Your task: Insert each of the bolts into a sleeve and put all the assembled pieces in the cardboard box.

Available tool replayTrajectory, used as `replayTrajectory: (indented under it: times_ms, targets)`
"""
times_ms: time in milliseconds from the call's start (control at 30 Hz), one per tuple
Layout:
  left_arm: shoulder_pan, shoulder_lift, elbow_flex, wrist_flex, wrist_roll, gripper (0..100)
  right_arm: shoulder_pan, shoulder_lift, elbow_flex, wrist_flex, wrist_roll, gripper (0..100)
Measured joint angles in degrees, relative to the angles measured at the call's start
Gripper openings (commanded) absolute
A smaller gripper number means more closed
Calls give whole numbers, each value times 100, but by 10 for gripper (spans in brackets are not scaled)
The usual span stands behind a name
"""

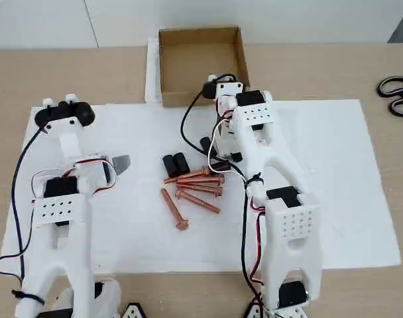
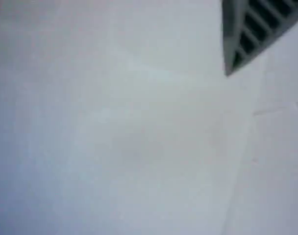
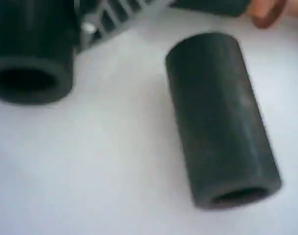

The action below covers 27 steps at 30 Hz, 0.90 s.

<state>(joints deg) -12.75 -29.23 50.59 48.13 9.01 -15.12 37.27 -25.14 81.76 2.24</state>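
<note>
Smooth copper bolts (image 1: 200,179) — matte black tubular sleeves (image 3: 220,117)

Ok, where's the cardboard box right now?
In the high view the cardboard box sits at the far middle of the table, at the far edge of the white sheet.

Loose copper bolts (image 1: 195,185) lie just beside black sleeves (image 1: 175,163), apart from the open cardboard box (image 1: 200,66).

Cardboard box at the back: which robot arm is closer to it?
Right. The right arm ends just before the brown cardboard box, over black cylindrical sleeves; the left arm ends farther away, left of the copper bolts.
</note>
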Motion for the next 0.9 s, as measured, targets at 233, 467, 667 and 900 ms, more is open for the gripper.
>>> replayTrajectory:
  times_ms: [233,467,667,900]
  targets:
    - [0,0,229,-9,18,313,0,0,0,0,-62,296]
    - [0,0,360,-9,18,313,0,0,0,26,-62,296]
    - [0,0,360,-9,0,313,0,0,0,35,-62,296]
    - [0,0,360,-9,18,313,0,18,0,35,-62,296]
